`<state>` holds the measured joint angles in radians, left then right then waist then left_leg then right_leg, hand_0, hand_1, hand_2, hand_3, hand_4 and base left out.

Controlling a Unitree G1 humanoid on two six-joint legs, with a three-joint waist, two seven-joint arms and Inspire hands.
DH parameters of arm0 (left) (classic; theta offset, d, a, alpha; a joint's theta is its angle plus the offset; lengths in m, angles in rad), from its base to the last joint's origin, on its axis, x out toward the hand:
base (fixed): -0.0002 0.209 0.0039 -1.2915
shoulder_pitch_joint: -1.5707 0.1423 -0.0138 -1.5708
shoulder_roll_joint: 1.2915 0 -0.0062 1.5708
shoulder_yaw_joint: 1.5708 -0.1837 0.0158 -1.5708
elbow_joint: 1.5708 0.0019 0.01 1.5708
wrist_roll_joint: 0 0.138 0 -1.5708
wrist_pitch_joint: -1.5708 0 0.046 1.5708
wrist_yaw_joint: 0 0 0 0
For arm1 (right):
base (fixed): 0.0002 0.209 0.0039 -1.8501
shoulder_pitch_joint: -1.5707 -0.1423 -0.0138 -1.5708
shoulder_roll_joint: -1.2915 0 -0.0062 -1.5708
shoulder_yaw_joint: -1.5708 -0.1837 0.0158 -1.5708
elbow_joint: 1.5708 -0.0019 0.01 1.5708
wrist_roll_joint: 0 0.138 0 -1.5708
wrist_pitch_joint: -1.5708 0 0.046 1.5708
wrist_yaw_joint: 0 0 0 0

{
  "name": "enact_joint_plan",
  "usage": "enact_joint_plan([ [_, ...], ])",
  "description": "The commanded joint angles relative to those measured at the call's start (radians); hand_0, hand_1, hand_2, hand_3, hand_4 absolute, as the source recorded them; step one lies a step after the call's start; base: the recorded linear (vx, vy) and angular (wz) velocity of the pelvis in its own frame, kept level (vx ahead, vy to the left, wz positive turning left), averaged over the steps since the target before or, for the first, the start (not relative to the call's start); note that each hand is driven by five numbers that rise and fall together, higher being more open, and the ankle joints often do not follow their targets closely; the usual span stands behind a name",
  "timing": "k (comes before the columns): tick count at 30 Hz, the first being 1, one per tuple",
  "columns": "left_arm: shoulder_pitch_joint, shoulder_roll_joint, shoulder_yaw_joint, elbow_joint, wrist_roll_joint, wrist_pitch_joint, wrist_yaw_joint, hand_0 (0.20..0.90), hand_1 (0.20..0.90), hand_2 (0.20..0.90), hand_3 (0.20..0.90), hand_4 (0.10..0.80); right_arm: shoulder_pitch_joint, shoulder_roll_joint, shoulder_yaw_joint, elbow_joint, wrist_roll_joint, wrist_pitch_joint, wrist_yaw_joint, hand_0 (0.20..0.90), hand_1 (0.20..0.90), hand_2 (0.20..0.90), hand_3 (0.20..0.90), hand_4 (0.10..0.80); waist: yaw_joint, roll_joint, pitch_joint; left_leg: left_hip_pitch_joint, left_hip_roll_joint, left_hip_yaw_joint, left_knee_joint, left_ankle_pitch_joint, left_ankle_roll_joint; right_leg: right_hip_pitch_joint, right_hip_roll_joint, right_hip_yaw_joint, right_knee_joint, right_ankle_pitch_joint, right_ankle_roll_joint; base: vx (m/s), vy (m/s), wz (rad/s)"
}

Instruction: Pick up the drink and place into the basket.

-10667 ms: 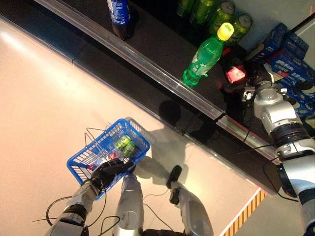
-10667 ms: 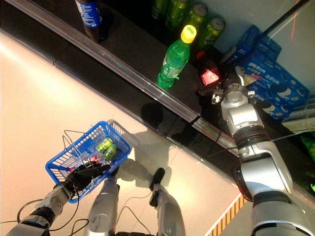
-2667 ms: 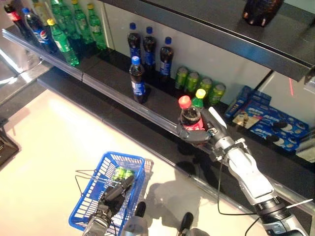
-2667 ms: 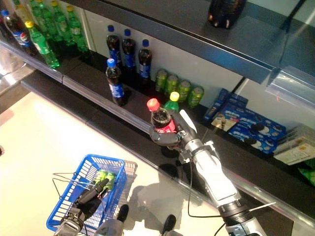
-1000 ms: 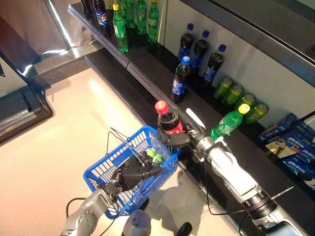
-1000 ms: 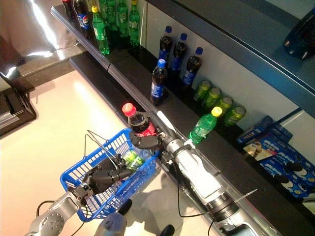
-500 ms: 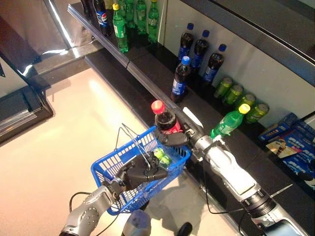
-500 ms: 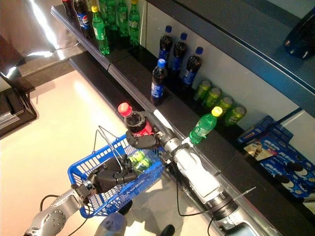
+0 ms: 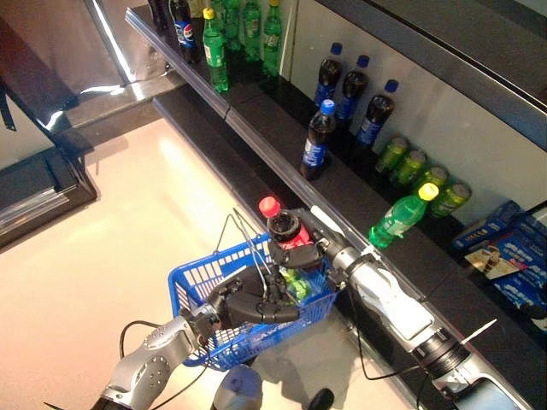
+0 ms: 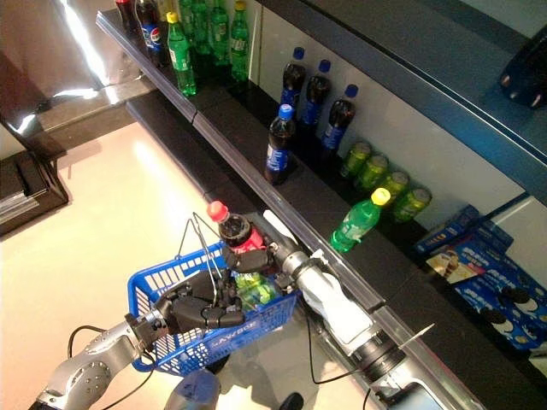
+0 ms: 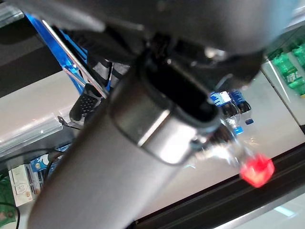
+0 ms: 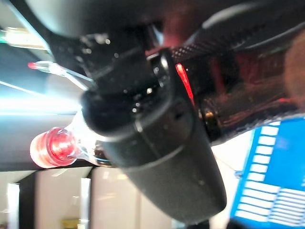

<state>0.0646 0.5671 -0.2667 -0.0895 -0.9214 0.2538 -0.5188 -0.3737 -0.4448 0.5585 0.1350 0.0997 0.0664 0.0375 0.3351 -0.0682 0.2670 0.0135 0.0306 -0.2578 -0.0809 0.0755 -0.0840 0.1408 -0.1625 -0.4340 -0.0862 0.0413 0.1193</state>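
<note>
— So, what's your left hand (image 9: 248,306) doing?
— Its fingers curl round the thin wire handles of the blue mesh basket (image 9: 198,286).
— And your right hand (image 9: 301,253)?
— It grips the red-capped cola bottle (image 9: 283,229), upright, above the basket's shelf-side rim.

Shelf: dark shelf (image 9: 282,141) with a metal front rail, running along a pale back wall.
Far end: green and cola bottles (image 9: 214,38) standing close together.
Middle: three cola bottles (image 9: 353,90) in a row at the back edge; one blue-capped cola bottle (image 9: 316,141) alone near the front rail.
Near end: green cans (image 9: 419,175) by the wall, a yellow-capped green bottle (image 9: 399,216) before them, blue boxes (image 9: 504,256) beyond.
</note>
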Motion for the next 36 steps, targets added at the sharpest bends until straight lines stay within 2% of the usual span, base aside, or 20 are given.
enact_joint_plan([
  [1,-0.267,-0.15,-0.037,-0.448,-0.145,-0.199,-0.303,0.3,0.3,0.3,0.2,0.1,-0.106,0.038,0.074,-0.04,-0.015,-0.072,-0.035,0.3,0.3,0.3,0.2,0.1,-0.001,0.007,-0.214,-0.003,-0.031,0.065,-0.006,0.012,0.05,0.032,0.002,0.031,0.024,-0.009,-0.022,0.0,0.0,0.0],
  [16,-0.316,-0.153,-0.068,-0.5,-0.167,-0.176,-0.329,0.3,0.3,0.3,0.2,0.1,-0.12,0.09,0.092,0.177,-0.075,0.041,-0.039,0.3,0.3,0.3,0.2,0.1,0.016,0.003,-0.222,-0.005,-0.038,0.046,-0.006,0.015,0.05,0.037,0.002,0.015,0.026,-0.009,-0.022,0.001,0.001,0.04],
  [22,-0.325,-0.161,-0.084,-0.507,-0.167,-0.159,-0.343,0.3,0.3,0.3,0.2,0.1,-0.129,0.101,0.114,0.217,-0.14,0.051,-0.013,0.3,0.3,0.3,0.2,0.1,0.021,-0.001,-0.22,-0.002,-0.04,0.041,-0.006,0.015,0.051,0.039,0.002,0.013,0.028,-0.008,-0.022,0.0,0.0,0.0],
  [27,-0.335,-0.169,-0.1,-0.512,-0.162,-0.138,-0.363,0.3,0.3,0.3,0.2,0.1,-0.168,0.089,0.157,0.204,-0.23,0.047,0.054,0.3,0.3,0.3,0.2,0.1,0.024,-0.006,-0.22,0.0,-0.041,0.039,-0.006,0.015,0.05,0.04,0.005,0.014,0.026,-0.006,-0.022,0.0,0.0,0.0],
  [36,-0.365,-0.159,-0.14,-0.507,-0.167,-0.125,-0.389,0.3,0.3,0.3,0.2,0.1,-0.263,0.045,0.237,0.19,-0.221,0.052,0.225,0.3,0.3,0.3,0.2,0.1,0.034,-0.019,-0.221,0.0,-0.046,0.03,-0.006,0.019,0.049,0.045,0.006,0.002,0.026,-0.004,-0.024,0.003,-0.002,0.05],
])
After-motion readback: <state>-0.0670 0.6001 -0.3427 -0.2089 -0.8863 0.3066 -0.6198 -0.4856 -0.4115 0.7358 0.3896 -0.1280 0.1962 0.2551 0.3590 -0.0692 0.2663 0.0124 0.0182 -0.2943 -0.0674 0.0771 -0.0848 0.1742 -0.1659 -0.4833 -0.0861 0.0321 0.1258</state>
